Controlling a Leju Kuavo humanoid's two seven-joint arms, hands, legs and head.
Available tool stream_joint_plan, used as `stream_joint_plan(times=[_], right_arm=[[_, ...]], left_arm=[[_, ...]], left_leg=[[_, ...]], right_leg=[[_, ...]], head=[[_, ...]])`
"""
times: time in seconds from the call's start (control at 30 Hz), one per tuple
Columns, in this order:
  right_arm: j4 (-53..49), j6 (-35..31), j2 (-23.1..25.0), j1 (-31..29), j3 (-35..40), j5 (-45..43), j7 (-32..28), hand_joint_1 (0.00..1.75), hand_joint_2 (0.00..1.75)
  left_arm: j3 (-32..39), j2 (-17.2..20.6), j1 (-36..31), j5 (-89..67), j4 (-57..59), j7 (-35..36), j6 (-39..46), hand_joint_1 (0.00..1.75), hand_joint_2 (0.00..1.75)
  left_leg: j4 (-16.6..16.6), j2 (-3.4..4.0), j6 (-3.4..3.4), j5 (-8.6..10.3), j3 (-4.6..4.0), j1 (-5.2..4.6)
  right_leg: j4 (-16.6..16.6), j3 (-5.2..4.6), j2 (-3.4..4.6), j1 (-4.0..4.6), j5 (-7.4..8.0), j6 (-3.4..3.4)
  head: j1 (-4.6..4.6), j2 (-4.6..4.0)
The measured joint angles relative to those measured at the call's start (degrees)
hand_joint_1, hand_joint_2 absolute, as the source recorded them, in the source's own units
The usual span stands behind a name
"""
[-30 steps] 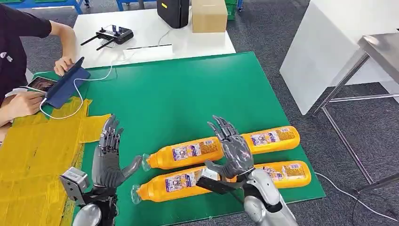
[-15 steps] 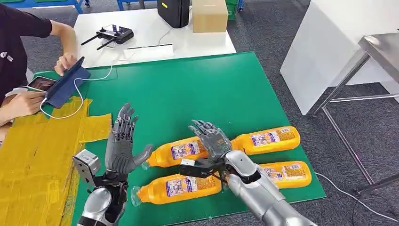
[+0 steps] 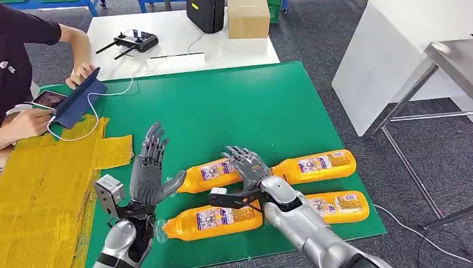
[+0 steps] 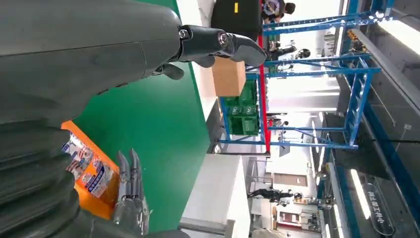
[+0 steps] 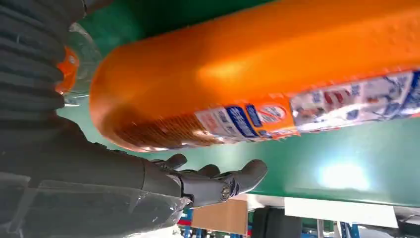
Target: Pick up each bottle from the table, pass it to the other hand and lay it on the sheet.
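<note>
1. Bottles: four orange ones lie on their sides on the green mat (image 3: pixel 234 106) of the worktop, lower centre to lower right of the head view, in two rows. Upper-left bottle (image 3: pixel 215 174) is the one under approach; lower-left bottle (image 3: pixel 215 220) sits just below it.
2. Right hand (image 3: pixel 247 166): fingers spread, holding nothing, hovering over the upper-left bottle near its body. Right wrist view has that bottle (image 5: pixel 257 74) close to the palm with a gap showing, so not gripped as far as I can tell.
3. Left hand (image 3: pixel 149 170): wide, palm facing away from the head camera, fingers raised, empty, just left of the bottle caps; looks set to receive.
4. Yellow sheet (image 3: pixel 44 184) covers the left side of the frame, nothing laid on it yet.
5. Step advice, my read: lower the right hand square over the bottle's middle and wrap across its width, not the tapered neck. The body is round and slick, so close fully before lifting. Avoid nudging the neighbouring bottles.
</note>
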Motion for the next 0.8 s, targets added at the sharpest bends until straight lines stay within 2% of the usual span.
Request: stream_joint_plan(times=[0.33,0.37,0.43,0.5,0.67,0.8], right_arm=[[3.2,7.3,1.4,-3.2,0.6,-7.4,-3.7,0.00,1.75],[3.5,7.5,1.5,-3.4,0.7,-7.6,-3.8,0.14,1.75],[4.3,8.0,1.7,-4.0,0.8,-7.6,-3.9,0.66,1.75],[5.8,9.0,1.9,-5.1,1.5,-7.6,-3.8,1.29,1.75],[9.8,9.2,2.6,-7.5,3.8,-6.1,-1.6,1.59,1.75],[12.0,7.8,3.0,-8.5,5.5,-4.5,0.3,1.68,1.75]], left_arm=[[-1.1,0.0,-1.2,0.4,2.0,0.0,-0.5,0.00,1.75],[-1.2,-0.1,-1.3,0.4,2.2,0.0,-0.5,0.00,1.75],[-1.4,-0.1,-1.6,0.5,2.6,0.0,-0.5,0.00,1.75],[-1.7,-0.1,-2.0,0.6,3.1,-0.1,-0.5,0.00,1.75],[-2.2,-0.3,-2.4,1.5,4.2,-0.2,-0.5,0.00,1.75],[-2.6,-0.3,-2.4,1.5,4.9,-0.3,-0.5,0.00,1.75]], left_leg=[[0.0,0.01,0.00,0.01,0.02,0.00],[0.0,0.00,0.00,0.01,0.02,0.00],[0.0,0.00,0.00,0.00,0.01,0.00],[0.0,0.00,0.00,0.00,0.01,0.00],[0.0,0.00,0.00,0.00,0.03,0.00],[0.0,0.00,0.00,0.01,0.04,0.00]], right_leg=[[0.0,0.00,0.00,0.00,0.00,0.00],[0.0,0.00,0.00,0.00,0.00,0.00],[0.0,0.00,0.00,0.00,0.00,0.00],[0.0,0.00,0.00,0.00,0.00,0.00],[0.0,0.01,0.00,0.00,0.00,0.00],[0.0,0.02,0.00,0.00,0.00,0.00]], head=[[0.00,0.00],[0.00,0.00],[0.00,0.00],[0.00,0.00],[0.00,0.00],[0.00,0.00]])
